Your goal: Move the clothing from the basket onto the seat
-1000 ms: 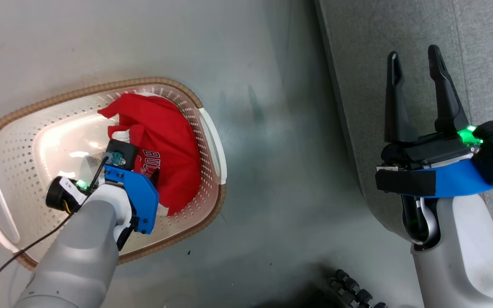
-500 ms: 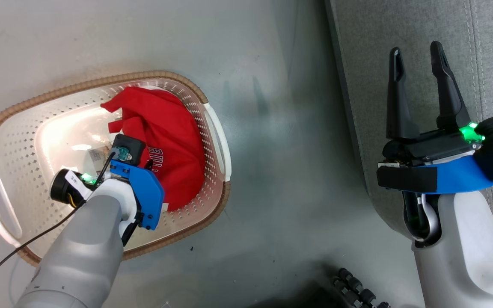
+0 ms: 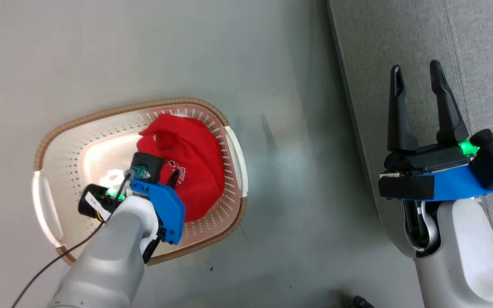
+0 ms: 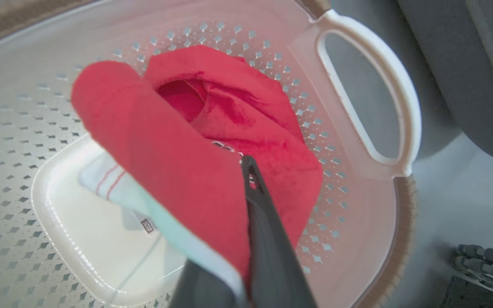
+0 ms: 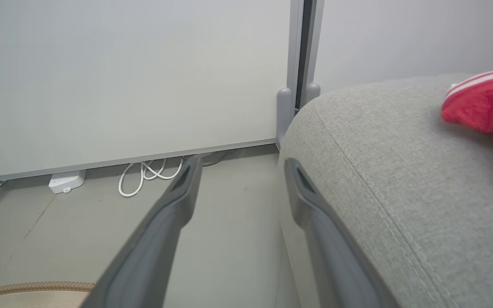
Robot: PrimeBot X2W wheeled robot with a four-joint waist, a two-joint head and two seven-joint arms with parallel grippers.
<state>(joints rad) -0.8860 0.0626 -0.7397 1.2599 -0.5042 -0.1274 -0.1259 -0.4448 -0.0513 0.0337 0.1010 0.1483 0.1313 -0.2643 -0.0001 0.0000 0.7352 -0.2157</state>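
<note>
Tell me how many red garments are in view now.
2. A red jersey sits in the basket, gripped by the left hand. A second red garment with white stripes lies on the grey seat. Others may be hidden beneath the jersey.

One red jersey (image 3: pixel 199 175) bunched in white basket (image 3: pixel 64 164), second red garment (image 5: pixel 479 105) on grey seat (image 5: pixel 400 179).

Bare floor (image 3: pixel 298 179) up the frame's middle gives me open passage, walled left by the basket (image 3: pixel 64 149), right by the seat (image 3: pixel 400 42).
</note>
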